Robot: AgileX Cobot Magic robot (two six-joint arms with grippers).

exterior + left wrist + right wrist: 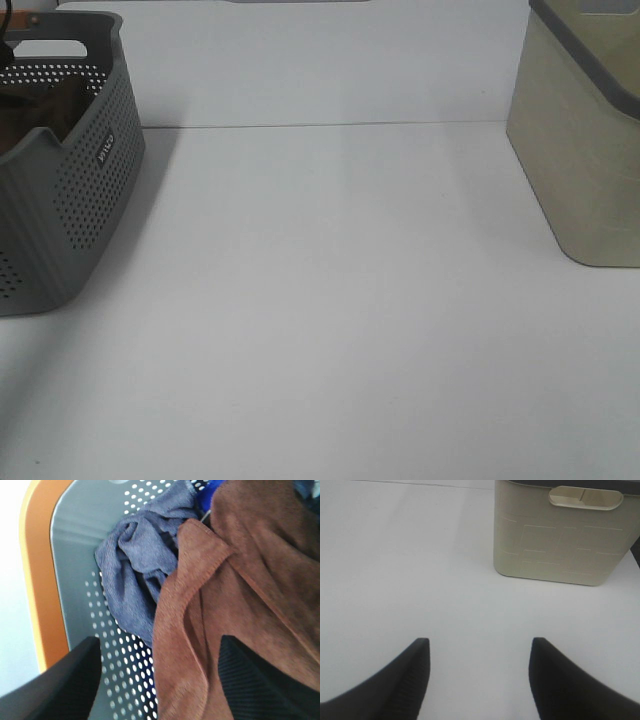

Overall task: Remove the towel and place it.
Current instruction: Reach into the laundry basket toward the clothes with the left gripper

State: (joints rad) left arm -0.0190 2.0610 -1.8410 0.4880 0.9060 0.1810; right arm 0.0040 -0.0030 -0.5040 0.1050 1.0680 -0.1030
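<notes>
Wide white table fills the high view, bare across the middle. At its right edge stands the beige bin, upright, with a dark grey rim; the right wrist view shows its panelled side and a handle slot near the top. Over on the left edge sits the grey perforated basket, well apart from the bin, with something dark heaped inside.

Down in that basket lies the towel, brown and plush, crumpled, its stitched hem folded over on itself. Just beside it and touching it is a grey-blue cloth, bunched against the basket's perforated wall. An orange strip runs along the outside of that wall.

The left gripper hangs right over the basket with its fingers spread wide and nothing between them, one finger above the towel and the other over the perforated wall. Whether either tip touches the cloth, I cannot tell.

The right gripper hovers over bare table, fingers wide apart and empty, the bin in front of it.
</notes>
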